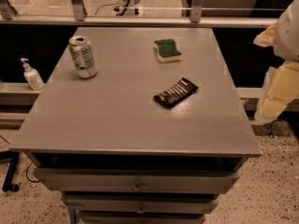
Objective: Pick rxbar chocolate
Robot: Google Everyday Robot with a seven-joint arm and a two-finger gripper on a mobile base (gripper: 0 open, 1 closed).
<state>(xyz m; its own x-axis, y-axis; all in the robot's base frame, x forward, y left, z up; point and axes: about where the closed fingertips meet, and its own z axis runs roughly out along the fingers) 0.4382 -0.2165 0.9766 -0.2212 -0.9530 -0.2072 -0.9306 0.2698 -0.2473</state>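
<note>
Resting on the table [117, 120]: one rxbar chocolate [176, 92], one sponge [167, 50], one can [82, 56]; gripper [280, 90] far right, open and empty

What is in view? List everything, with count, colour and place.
table: one, grey, centre
drawers: three showing, grey, under the tabletop
can: one, green and white, upright, table's far left
sponge: one, green over yellow, table's far side, right of centre
rxbar: one, black, flat, nearer than the sponge
pump bottle: one, white, ledge left of the table
gripper: one, yellowish, right edge of view, apart from the rxbar
</note>
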